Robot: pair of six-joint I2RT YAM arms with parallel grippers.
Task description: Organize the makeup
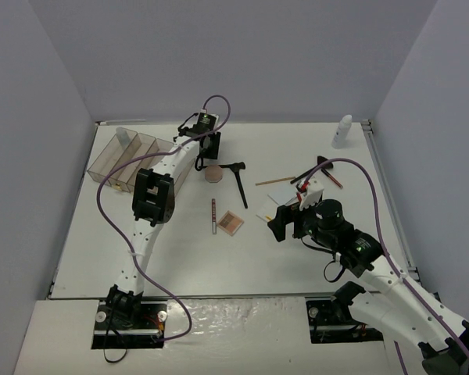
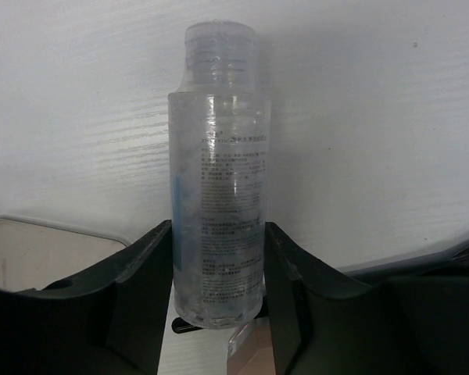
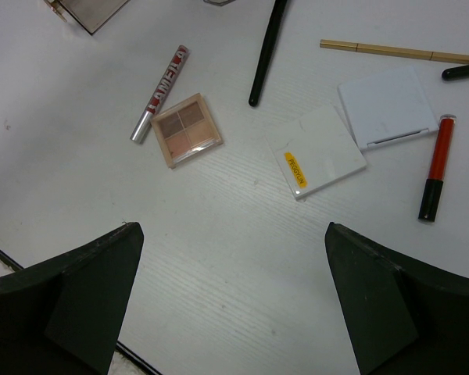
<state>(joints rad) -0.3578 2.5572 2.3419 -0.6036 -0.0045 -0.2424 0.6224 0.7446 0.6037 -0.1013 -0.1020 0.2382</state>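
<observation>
Now | left tool (image 2: 219,262) pinching clear bottle (image 2: 219,156) | right tool (image 3: 230,242) spread wide over table (image 3: 242,305)

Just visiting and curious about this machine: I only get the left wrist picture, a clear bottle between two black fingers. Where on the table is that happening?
Observer: The left gripper holds the clear bottle near the far edge of the table, just beside the clear organizer tray.
Operator: And the other arm?
Observer: The right gripper is open and empty, hanging over the table's right half.
Operator: What lies under it?
Observer: A pink-brown palette, a white pad with a yellow label, a black brush and a red tube lie loose there.
</observation>
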